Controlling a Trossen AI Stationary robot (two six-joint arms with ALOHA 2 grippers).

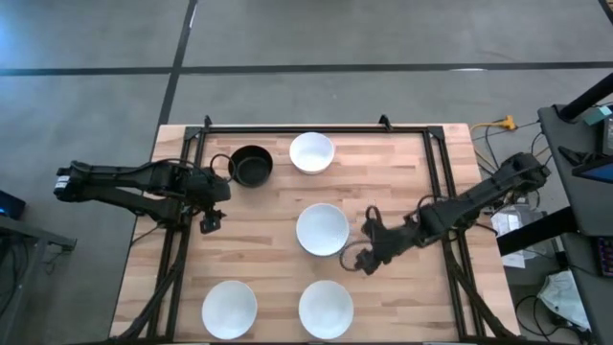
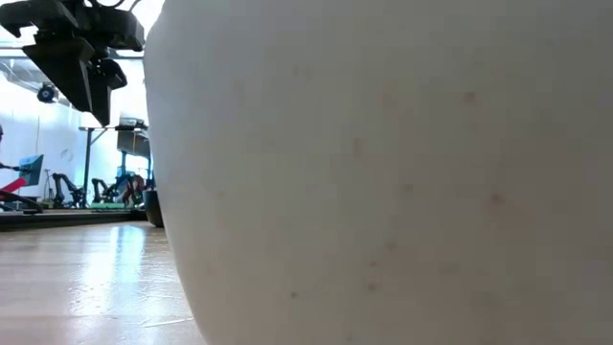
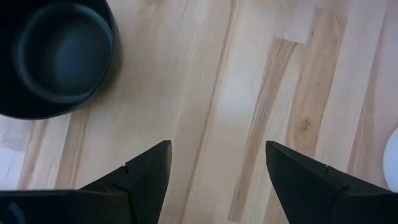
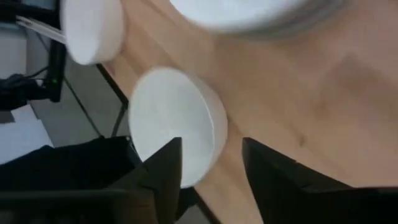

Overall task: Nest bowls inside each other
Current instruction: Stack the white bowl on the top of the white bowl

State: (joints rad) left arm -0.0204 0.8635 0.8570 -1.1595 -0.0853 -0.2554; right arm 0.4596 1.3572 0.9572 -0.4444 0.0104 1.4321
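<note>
The high view shows five bowls on the wooden table. A black bowl (image 1: 251, 165) and a white bowl (image 1: 312, 152) sit near the far edge. A white bowl (image 1: 323, 230) is in the middle, and two white bowls (image 1: 229, 309) (image 1: 326, 309) stand near the near edge. My left gripper (image 1: 213, 220) (image 3: 217, 180) hovers open over bare wood, on the near-left side of the black bowl (image 3: 53, 56). My right gripper (image 1: 362, 251) (image 4: 211, 168) is open, just right of the middle bowl (image 4: 249, 9) and the near-right bowl (image 4: 174, 121). Other bowls are out of view.
A black frame (image 1: 436, 163) runs along the table's far edge and both sides. Bare wood lies between the bowls. In the low view one white bowl (image 2: 383, 172) stands right at the camera and hides most of the table. Cables and equipment (image 1: 575, 144) stand off the right side.
</note>
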